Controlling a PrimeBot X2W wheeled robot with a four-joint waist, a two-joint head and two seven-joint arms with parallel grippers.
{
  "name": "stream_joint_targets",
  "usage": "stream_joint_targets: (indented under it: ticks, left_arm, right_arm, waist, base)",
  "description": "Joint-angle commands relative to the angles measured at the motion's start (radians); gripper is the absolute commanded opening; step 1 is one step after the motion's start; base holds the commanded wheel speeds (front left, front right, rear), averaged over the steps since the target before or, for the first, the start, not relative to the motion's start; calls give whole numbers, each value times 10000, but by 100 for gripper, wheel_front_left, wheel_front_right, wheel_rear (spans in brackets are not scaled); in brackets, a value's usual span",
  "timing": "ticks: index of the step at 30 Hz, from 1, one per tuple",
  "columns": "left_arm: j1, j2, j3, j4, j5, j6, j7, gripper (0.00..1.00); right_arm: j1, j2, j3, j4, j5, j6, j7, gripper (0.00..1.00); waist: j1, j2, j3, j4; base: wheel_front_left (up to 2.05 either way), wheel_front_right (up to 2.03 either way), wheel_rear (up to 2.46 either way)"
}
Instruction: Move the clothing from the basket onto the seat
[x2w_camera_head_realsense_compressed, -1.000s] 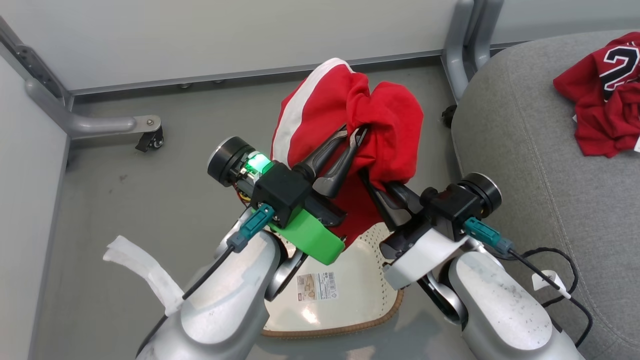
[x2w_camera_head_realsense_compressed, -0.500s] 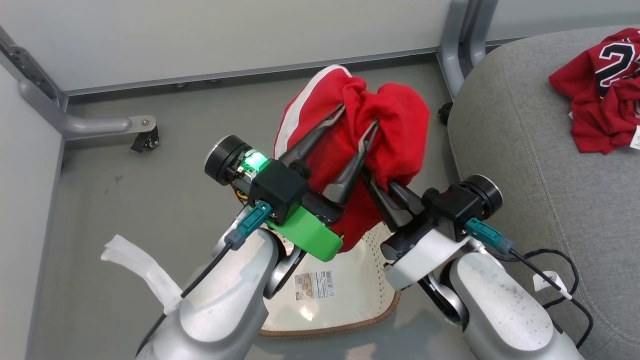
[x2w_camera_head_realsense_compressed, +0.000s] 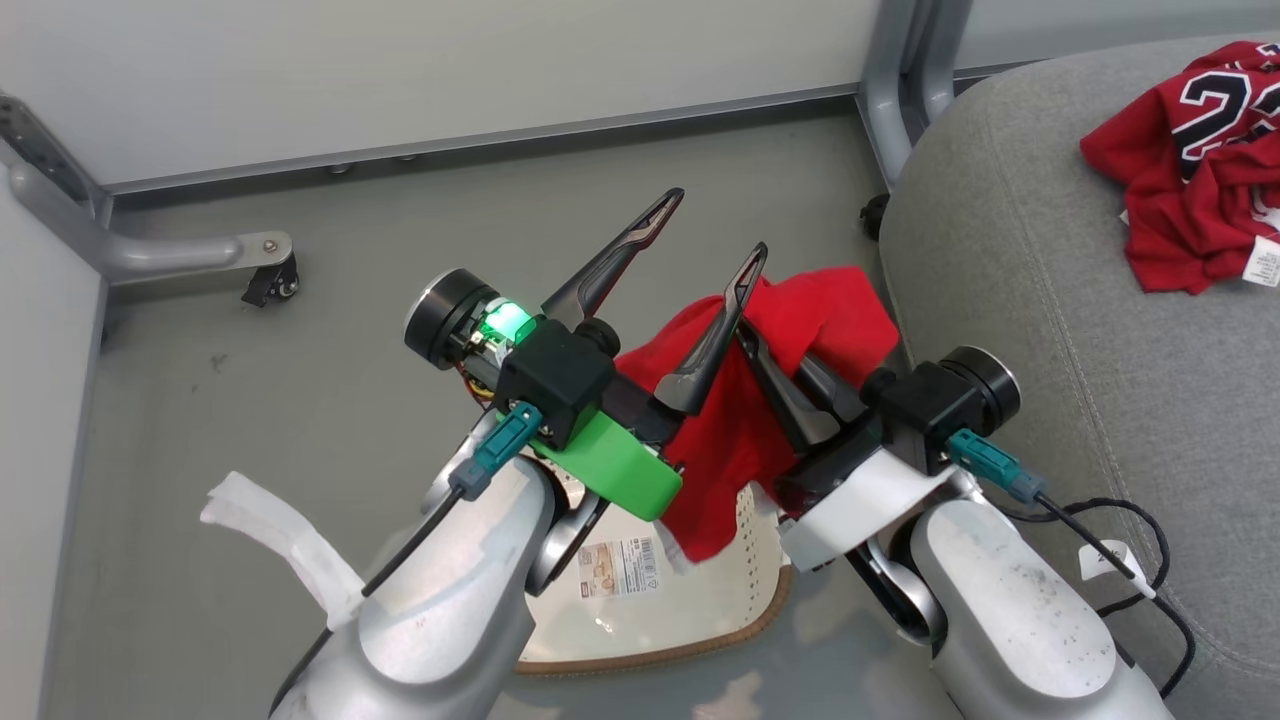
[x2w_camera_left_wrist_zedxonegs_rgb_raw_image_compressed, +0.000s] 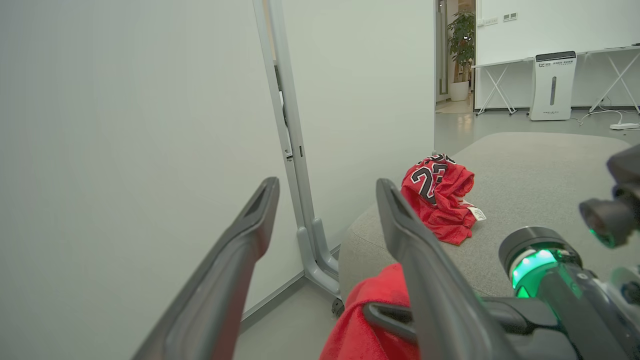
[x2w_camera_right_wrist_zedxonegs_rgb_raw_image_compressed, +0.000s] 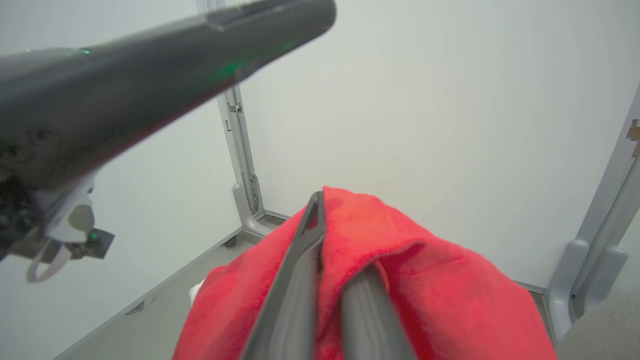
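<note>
One red garment (x2w_camera_head_realsense_compressed: 800, 325) hangs draped over my right gripper (x2w_camera_head_realsense_compressed: 765, 345), which is shut on it; in the right wrist view that gripper's fingers show against the cloth (x2w_camera_right_wrist_zedxonegs_rgb_raw_image_compressed: 425, 280). My left gripper (x2w_camera_head_realsense_compressed: 710, 232) stands open just left of the cloth, its fingers bare, as its own wrist view (x2w_camera_left_wrist_zedxonegs_rgb_raw_image_compressed: 325, 195) confirms. The cream basket (x2w_camera_head_realsense_compressed: 700, 610), paper label on its base, lies on the floor below both arms. The other red garment (x2w_camera_head_realsense_compressed: 1190, 170), with black-and-white numbers, lies on the grey seat (x2w_camera_head_realsense_compressed: 1040, 300) at the right, and it shows as well in the left wrist view (x2w_camera_left_wrist_zedxonegs_rgb_raw_image_compressed: 440, 200).
Grey metal frame legs with a castor (x2w_camera_head_realsense_compressed: 270, 280) and an upright post (x2w_camera_head_realsense_compressed: 890, 90) stand along the pale wall panels. A black cable (x2w_camera_head_realsense_compressed: 1140, 560) trails from my right arm over the seat's edge. In the right wrist view my left gripper's finger (x2w_camera_right_wrist_zedxonegs_rgb_raw_image_compressed: 175, 65) crosses the top.
My left gripper has opened and let go of the red garment. The cloth has dropped from its raised bunch and now hangs from the right gripper alone. The camera has shifted slightly.
</note>
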Motion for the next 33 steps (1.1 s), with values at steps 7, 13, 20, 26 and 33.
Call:
stream_joint_targets:
  ticks: [7, 13, 20, 26, 33]
  left_arm:
    - [181, 139, 19, 43, 188, -24, -2, 100]
    - [163, 245, -107, 97, 251, -44, -3, 100]
    - [59, 383, -267, 148, 325, -59, -3, 100]
    - [-153, 502, -414, 193, 333, -50, -3, 100]
    - [-363, 636, -548, 277, 352, -52, -3, 100]
  right_arm:
    - [341, 83, -627, -192, -192, -7, -23, 0]
    - [567, 134, -1321, -382, -310, -7, -23, 0]
    - [790, 203, -2190, -705, -420, -7, -23, 0]
    - [982, 269, -2791, -985, -498, -7, -23, 0]
    - [1244, 315, -3484, -1282, -577, -7, -23, 0]
  waist:
    - [0, 0, 229, -737]
    - [0, 0, 467, -1506]
    - [0, 0, 807, -2509]
    - [0, 0, 1119, -3369]
    - [0, 0, 1443, -4112]
  base:
    - [0, 0, 0]
    - [0, 0, 0]
    - [0, 0, 0]
    - [0, 0, 0]
    - [0, 0, 0]
